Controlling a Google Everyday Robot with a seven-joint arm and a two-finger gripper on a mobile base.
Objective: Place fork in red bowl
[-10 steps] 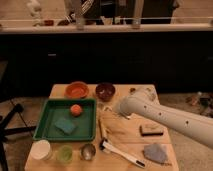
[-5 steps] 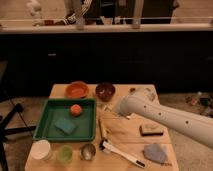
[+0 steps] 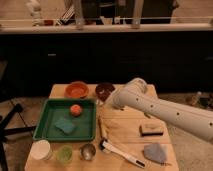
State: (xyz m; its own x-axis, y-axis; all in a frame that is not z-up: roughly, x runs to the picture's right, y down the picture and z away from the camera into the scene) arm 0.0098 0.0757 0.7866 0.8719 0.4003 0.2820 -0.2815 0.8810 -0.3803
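The red bowl [image 3: 76, 90], shallow with a bright orange inside, stands at the table's back left, just behind the green tray [image 3: 47, 131]. My white arm [image 3: 165, 112] reaches in from the right, and my gripper [image 3: 104, 99] is held well above the table at its end, at the front edge of the dark maroon bowl [image 3: 105, 89], to the right of the red bowl. I do not see the silver fork anywhere; it may be hidden by the gripper and arm.
The tray holds an orange ball [image 3: 75, 109] and a blue sponge [image 3: 65, 126]. At the front stand a white cup [image 3: 41, 149], a green cup [image 3: 64, 153] and a metal cup [image 3: 88, 151]. Also here: a yellow stick [image 3: 101, 127], a white-handled utensil [image 3: 121, 153], a dark block [image 3: 151, 130] and a blue-grey rag [image 3: 155, 151].
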